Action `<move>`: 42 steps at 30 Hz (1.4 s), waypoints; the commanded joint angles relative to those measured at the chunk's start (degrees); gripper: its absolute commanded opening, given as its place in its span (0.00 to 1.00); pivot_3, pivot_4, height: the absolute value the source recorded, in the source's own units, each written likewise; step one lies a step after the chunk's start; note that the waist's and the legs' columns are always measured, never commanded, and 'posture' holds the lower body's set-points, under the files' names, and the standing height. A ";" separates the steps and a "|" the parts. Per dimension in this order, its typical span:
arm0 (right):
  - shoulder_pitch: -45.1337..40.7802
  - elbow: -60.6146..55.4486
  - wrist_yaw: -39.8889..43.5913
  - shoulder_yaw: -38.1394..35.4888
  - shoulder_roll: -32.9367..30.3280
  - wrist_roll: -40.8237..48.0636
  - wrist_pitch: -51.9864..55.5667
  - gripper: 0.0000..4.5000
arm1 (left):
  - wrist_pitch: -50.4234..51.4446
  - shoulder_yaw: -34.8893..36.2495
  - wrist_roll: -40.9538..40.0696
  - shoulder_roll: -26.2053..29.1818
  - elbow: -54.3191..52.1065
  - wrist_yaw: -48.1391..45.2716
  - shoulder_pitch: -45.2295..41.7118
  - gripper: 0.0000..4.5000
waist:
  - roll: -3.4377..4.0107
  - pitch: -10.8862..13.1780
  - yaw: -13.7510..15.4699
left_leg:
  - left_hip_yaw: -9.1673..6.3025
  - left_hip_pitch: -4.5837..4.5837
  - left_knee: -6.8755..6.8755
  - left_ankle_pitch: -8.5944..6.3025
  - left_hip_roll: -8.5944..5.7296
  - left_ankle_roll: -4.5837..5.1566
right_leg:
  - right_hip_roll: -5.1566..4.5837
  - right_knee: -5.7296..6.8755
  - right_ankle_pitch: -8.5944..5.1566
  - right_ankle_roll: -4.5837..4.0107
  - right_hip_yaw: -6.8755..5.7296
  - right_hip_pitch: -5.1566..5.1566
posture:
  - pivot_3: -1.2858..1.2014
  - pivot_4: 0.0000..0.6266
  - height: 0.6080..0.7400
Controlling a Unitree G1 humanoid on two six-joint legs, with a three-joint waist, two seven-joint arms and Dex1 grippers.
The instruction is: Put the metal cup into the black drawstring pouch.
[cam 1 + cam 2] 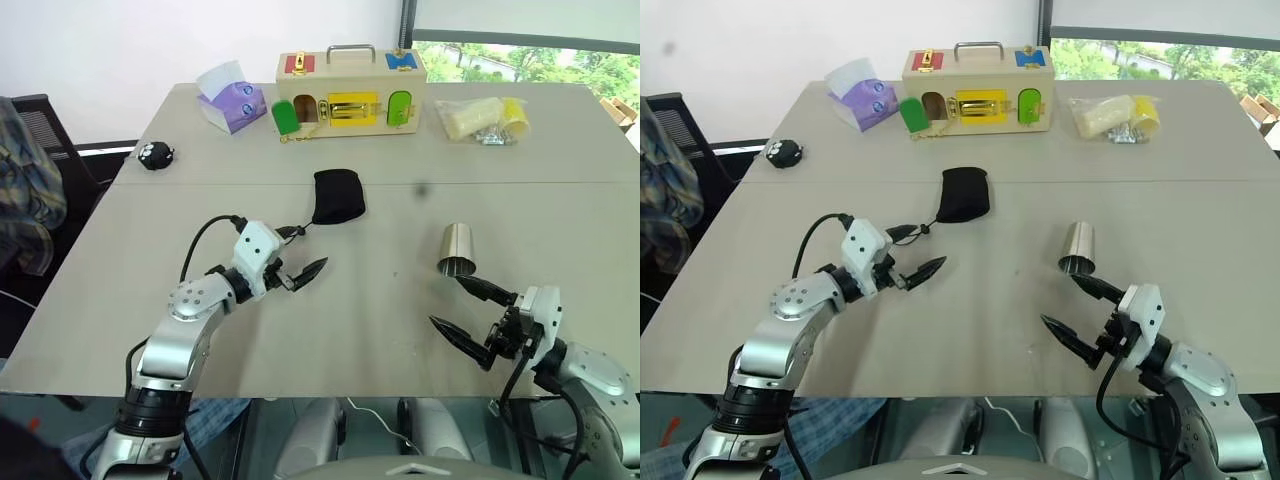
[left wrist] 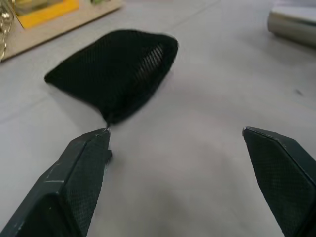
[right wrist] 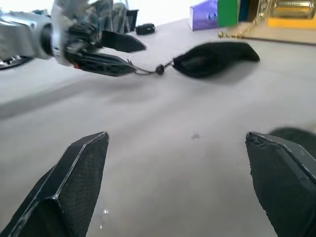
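Nearest the robot, the right gripper (image 1: 472,312) hung just above the pale grey table (image 1: 330,330) with its two black fingers spread wide and nothing between them, pointing toward the table's middle. Just beyond its upper finger lay the metal cup (image 1: 458,249) — a small shiny silver steel tumbler, on its side on the tabletop with its wider mouth toward the robot, close to the fingertip though contact could not be made out. On the other side, the left gripper (image 1: 305,274) was also wide open and empty, its tips aimed toward the table's centre. A thin black cord with a small toggle (image 3: 159,69) ran from beside the left gripper's fingers back to the black drawstring pouch (image 1: 337,196), a soft black mesh-fabric bag lying slumped on the table just past that gripper, well apart from the cup. Farther off, by the left edge, sat a small round black object with white spots (image 1: 155,154). Along the far edge stood a purple tissue box (image 1: 231,100), a wooden latch box with coloured doors and a metal handle (image 1: 350,93), and a clear plastic bag of yellowish items (image 1: 480,118).
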 commanded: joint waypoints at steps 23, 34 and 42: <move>-0.87 -7.66 -8.33 4.43 2.26 -3.07 -0.91 1.00 | -29.89 -6.17 14.75 -4.46 55.22 -3.31 -36.71 0.18 | -0.18 0.05 -0.42 | -0.14 -0.12 0.06 0.04 -0.06 -0.04 | 0.17 0.07 0.00 0.03 -0.12 -0.06 | 0.52 0.24 0.77; -0.90 -1.48 -20.85 0.58 4.43 -12.18 -0.20 1.00 | -20.32 -2.03 8.80 -8.58 47.82 -4.56 -36.44 0.02 | -0.23 0.07 -1.05 | -0.15 -0.13 0.16 0.04 -0.06 -0.05 | 0.17 0.27 -0.01 0.03 -0.12 -0.08 | 0.52 0.24 0.77; -8.58 6.25 -30.09 0.74 10.19 -15.93 1.77 1.00 | -5.31 -0.10 4.47 -10.44 33.51 -1.99 -33.75 0.02 | -0.23 0.07 -1.47 | 0.00 -0.07 0.31 0.05 -0.05 -0.06 | 0.19 0.64 -0.02 0.04 0.08 -0.19 | 0.52 0.24 0.77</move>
